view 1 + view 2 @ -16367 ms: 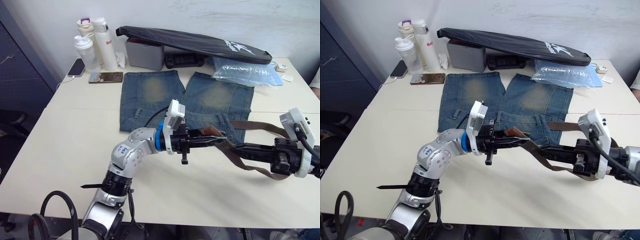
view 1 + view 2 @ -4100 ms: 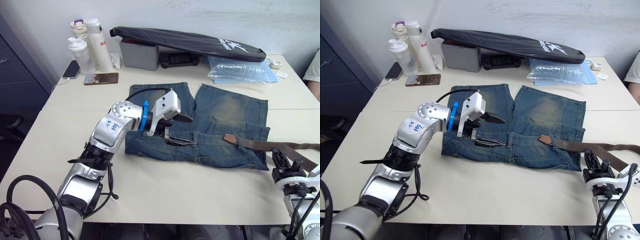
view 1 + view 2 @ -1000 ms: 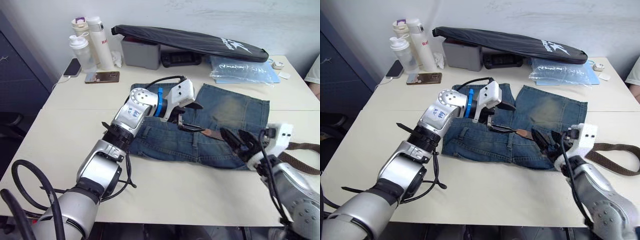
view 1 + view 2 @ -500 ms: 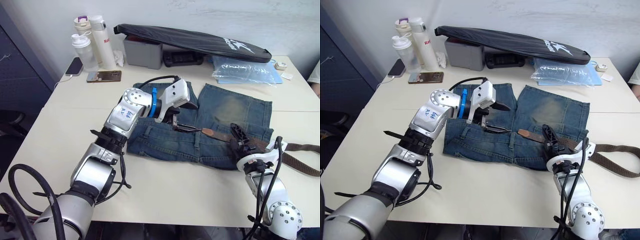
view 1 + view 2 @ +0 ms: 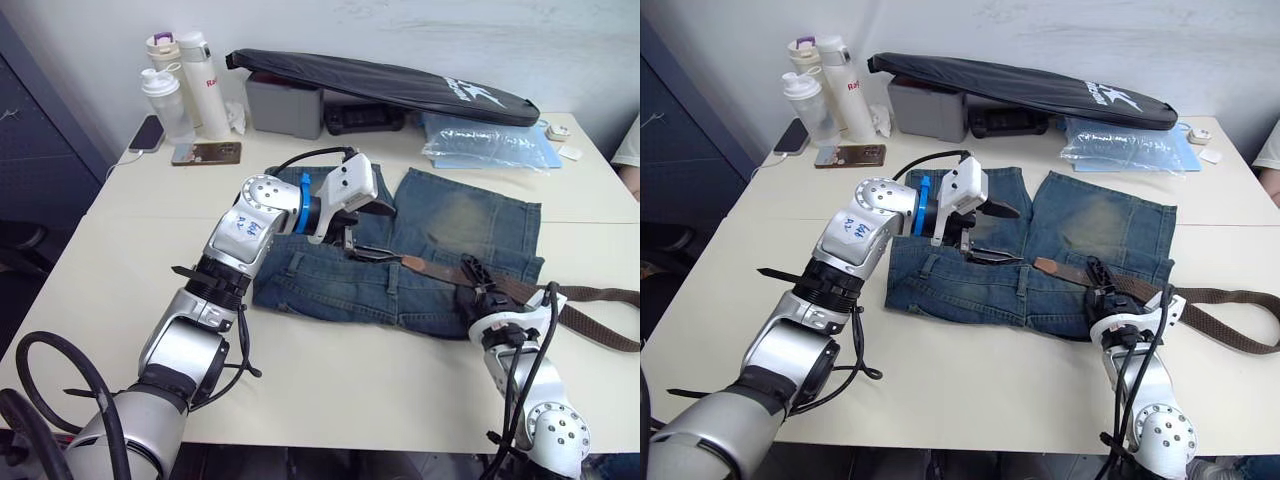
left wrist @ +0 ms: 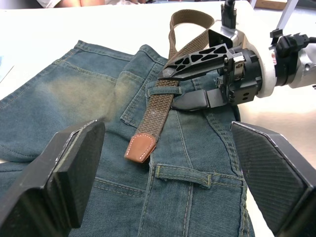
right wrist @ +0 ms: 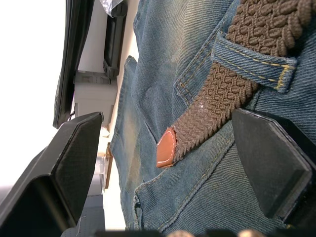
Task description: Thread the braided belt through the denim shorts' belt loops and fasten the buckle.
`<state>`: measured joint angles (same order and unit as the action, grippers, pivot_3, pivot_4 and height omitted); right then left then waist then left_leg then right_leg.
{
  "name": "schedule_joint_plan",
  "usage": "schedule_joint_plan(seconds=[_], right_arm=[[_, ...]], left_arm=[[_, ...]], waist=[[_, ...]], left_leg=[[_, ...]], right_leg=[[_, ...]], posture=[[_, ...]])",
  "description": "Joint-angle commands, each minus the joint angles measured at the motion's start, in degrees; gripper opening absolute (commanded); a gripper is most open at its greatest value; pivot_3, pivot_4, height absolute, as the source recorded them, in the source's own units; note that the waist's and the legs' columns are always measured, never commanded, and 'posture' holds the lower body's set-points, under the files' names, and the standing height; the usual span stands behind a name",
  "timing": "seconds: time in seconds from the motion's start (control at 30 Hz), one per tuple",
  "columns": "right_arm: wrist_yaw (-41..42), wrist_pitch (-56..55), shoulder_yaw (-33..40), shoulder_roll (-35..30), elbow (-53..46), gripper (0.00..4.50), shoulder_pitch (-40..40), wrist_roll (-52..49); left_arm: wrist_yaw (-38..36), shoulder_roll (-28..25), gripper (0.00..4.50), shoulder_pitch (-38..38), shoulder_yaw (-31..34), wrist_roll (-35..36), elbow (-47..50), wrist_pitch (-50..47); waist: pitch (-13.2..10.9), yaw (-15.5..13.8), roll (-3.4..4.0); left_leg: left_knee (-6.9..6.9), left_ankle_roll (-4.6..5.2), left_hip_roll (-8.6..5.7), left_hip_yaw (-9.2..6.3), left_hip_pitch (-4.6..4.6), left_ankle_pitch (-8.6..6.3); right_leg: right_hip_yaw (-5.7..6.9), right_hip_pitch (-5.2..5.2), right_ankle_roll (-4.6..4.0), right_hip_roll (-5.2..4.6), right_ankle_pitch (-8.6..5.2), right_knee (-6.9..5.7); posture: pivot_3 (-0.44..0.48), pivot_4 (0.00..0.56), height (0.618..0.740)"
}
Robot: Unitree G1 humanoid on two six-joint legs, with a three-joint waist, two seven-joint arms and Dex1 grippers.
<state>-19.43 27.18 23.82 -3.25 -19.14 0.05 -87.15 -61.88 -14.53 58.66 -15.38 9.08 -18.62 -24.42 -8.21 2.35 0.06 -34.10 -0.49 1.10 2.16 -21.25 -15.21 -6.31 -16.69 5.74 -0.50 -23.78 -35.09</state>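
Look at your left arm [image 5: 225, 270]: silver metal segments, a rounded elbow joint with blue handwritten marks, then a bright blue ring [image 5: 306, 204] ahead of a white wrist camera block [image 5: 345, 190]. A black cable [image 5: 300, 158] loops over that wrist, and black zip ties stick out along the forearm. Your left gripper [image 5: 372, 232] carries 2 black fingers. Your right arm [image 5: 535, 395] is silver too, with black cables and a white collar; its right gripper [image 6: 195, 76] shows black latticed fingers.
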Motion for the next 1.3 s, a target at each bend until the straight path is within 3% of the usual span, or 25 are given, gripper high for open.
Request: schedule_joint_plan(seconds=[0.03, 0.23, 0.53, 0.9, 1.3], right_arm=[[-3.97, -0.66, 0.11, -0.04, 3.4, 4.46, -0.02, 2.04], [-16.36, 0.96, -0.96, -2.69, -1.64, 4.46, -0.55, 1.2], [-27.9, 0.8, -1.43, -4.52, 0.55, 4.46, -4.57, 0.41], [-31.16, -2.24, -0.07, -3.01, 13.0, 4.46, -11.75, 7.97], [-27.22, -4.64, 1.91, -0.55, 22.51, 4.46, -14.48, 12.88]], left_arm=[[0.23, -0.2, 4.5, 0.8, 1.47, 1.14, 2.45, 0.1], [1.18, -0.57, 4.5, -0.09, 2.34, 1.09, 3.39, -0.13], [4.31, -0.21, 4.5, -3.06, 3.27, 1.51, 6.86, -1.75], [6.53, -1.96, 4.5, -5.03, 4.03, 1.94, 10.55, -3.83], [7.75, -2.29, 4.5, -5.77, 3.92, 2.51, 12.39, -5.16]], waist=[[0.05, 0.28, -0.09], [0.08, 0.54, -0.12], [0.13, 0.46, -0.22], [0.71, 0.63, -0.97], [1.37, 0.66, -1.53]], left_leg=[[0.0, 0.11, 0.0, -0.01, 0.02, -0.06], [0.03, 0.15, 0.0, -0.12, 0.01, -0.07], [0.03, 0.16, -0.02, -0.12, -0.02, -0.06], [0.02, 0.28, -0.02, -0.17, 0.1, -0.1], [0.04, 0.34, -0.02, -0.32, 0.12, -0.15]], right_leg=[[0.0, 0.03, 0.0, 0.0, 0.0, 0.0], [0.1, 0.04, 0.0, -0.04, 0.0, 0.0], [0.1, 0.06, 0.0, -0.06, 0.0, 0.05], [0.14, 0.13, -0.01, -0.11, 0.01, 0.12], [0.35, 0.22, -0.1, -0.2, 0.06, 0.21]], posture=[[0.0, 0.15, 0.74], [0.0, 0.15, 0.74], [0.0, 0.15, 0.74], [0.0, 0.15, 0.74], [0.0, 0.15, 0.74]])
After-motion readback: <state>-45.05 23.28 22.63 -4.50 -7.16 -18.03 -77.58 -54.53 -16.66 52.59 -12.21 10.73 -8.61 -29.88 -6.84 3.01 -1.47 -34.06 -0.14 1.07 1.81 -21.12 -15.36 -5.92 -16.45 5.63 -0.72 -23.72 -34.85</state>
